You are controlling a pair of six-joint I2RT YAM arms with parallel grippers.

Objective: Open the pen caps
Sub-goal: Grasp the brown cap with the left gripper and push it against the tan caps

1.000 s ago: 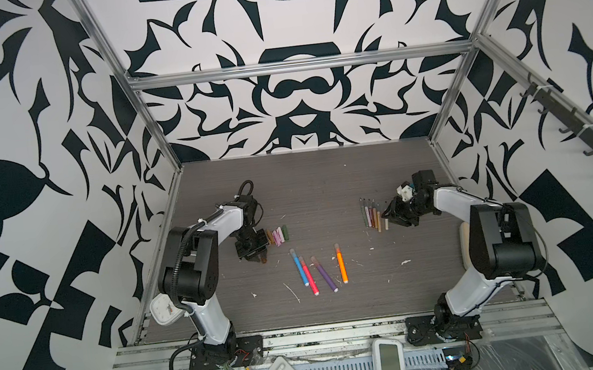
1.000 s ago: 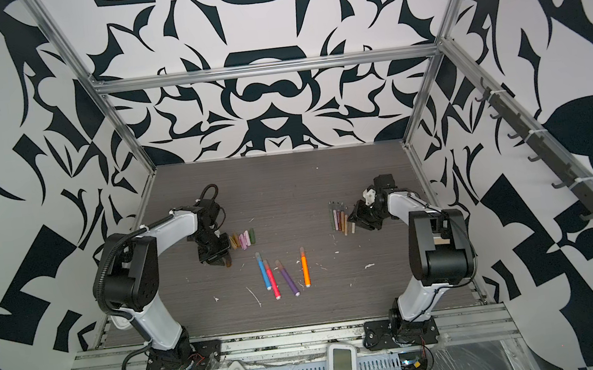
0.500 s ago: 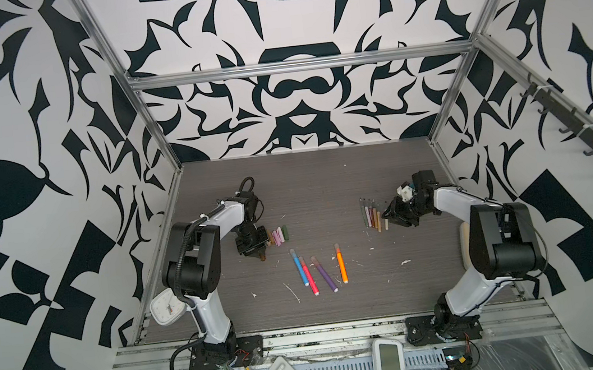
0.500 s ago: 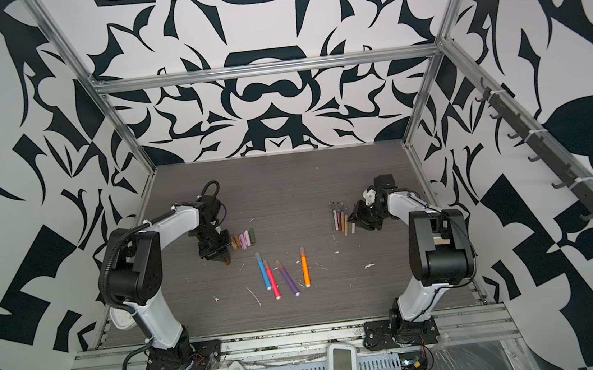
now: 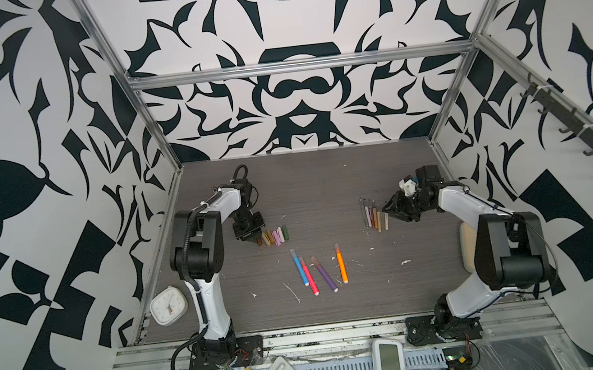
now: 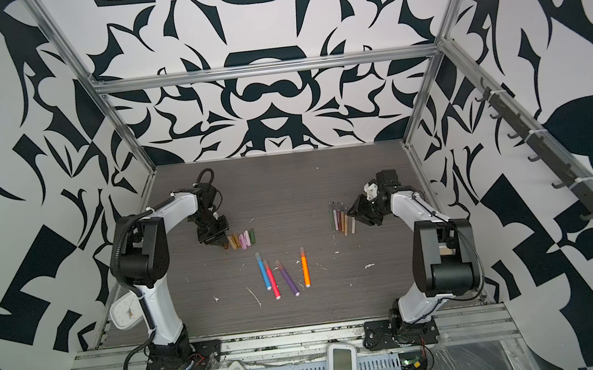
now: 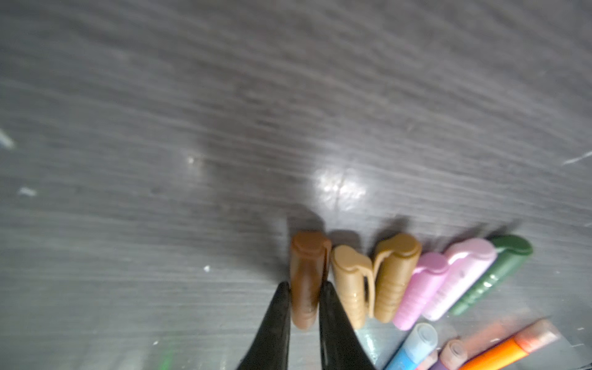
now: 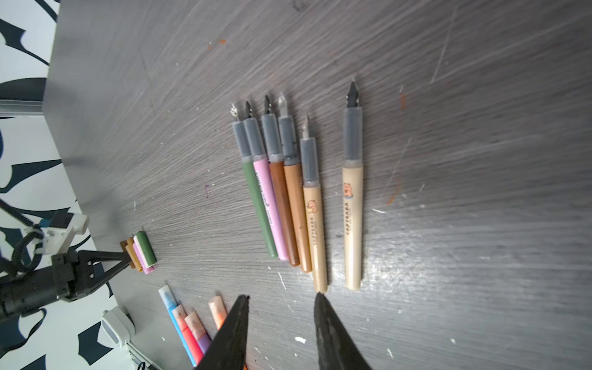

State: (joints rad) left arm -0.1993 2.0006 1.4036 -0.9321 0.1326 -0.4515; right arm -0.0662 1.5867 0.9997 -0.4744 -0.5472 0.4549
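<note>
- Your left fingers (image 7: 275, 323) are clamped on the brown cap (image 7: 307, 272), one finger on each side. It sits at the left end of a row of loose pen caps (image 5: 275, 236) on the counter (image 5: 325, 190), left of centre.
- From the brown cap the row runs rightward through two tan caps (image 7: 350, 282), two pink caps (image 7: 423, 288) and a dark green cap (image 7: 499, 272). They are packed side by side.
- Your right fingers (image 8: 230, 330) stand apart and grip nothing, low over the counter just beside the uncapped pens (image 8: 283, 208).
- Those six uncapped pens lie in a row on the right side of the counter, nibs pointing far: green, pink, two brown, two beige.
- The outer beige pen (image 8: 352, 224) lies slightly apart from the other five.
- One right fingertip only looks to be at the butt end of the inner beige pen (image 8: 315, 230). It is higher up and they do not touch.
- Four capped pens (image 5: 324, 274), blue, pink-red, purple and orange, lie near centre between the arms, with translucent caps at their far ends.
</note>
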